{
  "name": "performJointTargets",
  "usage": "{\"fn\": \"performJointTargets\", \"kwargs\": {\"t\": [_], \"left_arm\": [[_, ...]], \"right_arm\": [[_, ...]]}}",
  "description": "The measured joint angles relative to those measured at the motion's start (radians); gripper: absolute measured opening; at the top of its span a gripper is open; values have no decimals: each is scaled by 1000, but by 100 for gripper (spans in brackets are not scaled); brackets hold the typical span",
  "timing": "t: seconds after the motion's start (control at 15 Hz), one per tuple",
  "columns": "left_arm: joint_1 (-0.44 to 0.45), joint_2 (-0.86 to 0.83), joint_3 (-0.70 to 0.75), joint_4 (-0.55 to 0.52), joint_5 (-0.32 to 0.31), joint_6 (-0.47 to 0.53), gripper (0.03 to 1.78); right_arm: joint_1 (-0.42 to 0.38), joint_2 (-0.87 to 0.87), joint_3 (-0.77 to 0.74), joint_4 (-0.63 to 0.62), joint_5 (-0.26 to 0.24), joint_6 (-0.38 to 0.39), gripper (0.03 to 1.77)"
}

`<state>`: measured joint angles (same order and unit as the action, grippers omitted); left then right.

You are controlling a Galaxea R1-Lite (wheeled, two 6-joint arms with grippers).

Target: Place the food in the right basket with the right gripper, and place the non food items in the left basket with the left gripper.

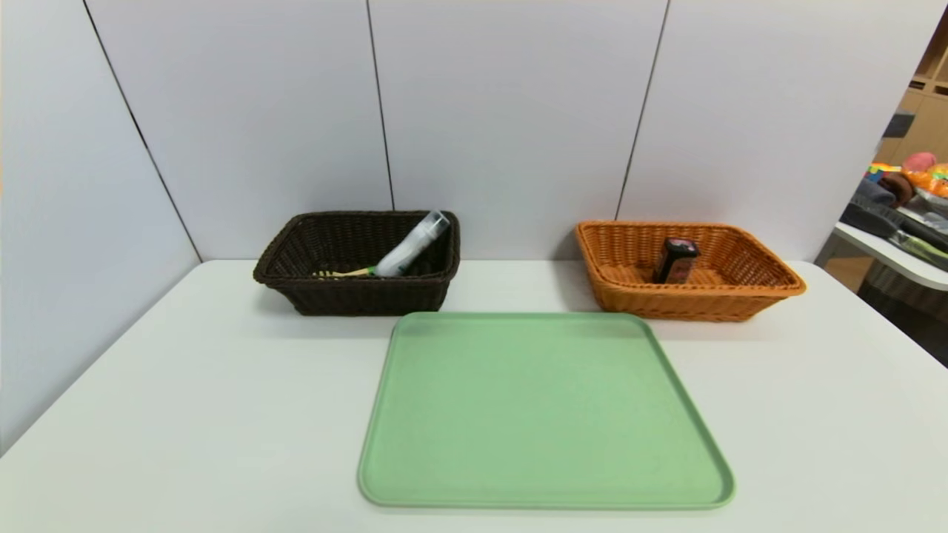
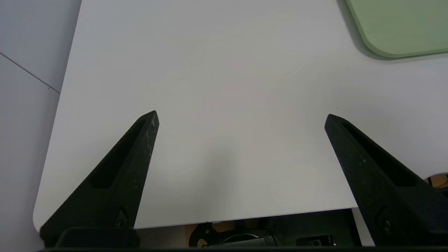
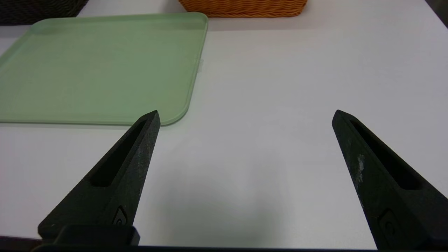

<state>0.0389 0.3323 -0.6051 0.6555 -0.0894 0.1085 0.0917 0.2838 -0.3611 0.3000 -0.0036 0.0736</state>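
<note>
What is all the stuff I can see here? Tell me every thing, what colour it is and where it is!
table: one, white, under everything
tray: one, light green, middle of the table, nothing on it
left basket: one, dark brown wicker, back of the table, left side
bottle: one, whitish see-through, leaning inside the left basket
spoon: one, yellow with a green handle, lying in the left basket by the bottle
right basket: one, orange wicker, back of the table, right side
carton: one, black with a pink-red top, standing in the right basket
clutter: several colourful things, side table at far right, too blurry to name
left tool: one, black, open, over bare table near its front edge, holding nothing
right tool: one, black, open, over bare table beside the tray, holding nothing
</note>
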Motion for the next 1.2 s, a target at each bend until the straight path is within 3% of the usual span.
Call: {"fn": "performJointTargets", "kwargs": {"t": [0.53,0.87,1.2], "left_arm": [[-14,-148,116,-12,1,21,169],[-20,-173,152,-68,0,24,169],[-33,-228,231,-137,2,23,169]], "right_arm": [[46,3,-18,30,-2,-3,170],[-81,-46,-11,48,-3,16,170],[-96,-156,53,46,-3,10,170]]}}
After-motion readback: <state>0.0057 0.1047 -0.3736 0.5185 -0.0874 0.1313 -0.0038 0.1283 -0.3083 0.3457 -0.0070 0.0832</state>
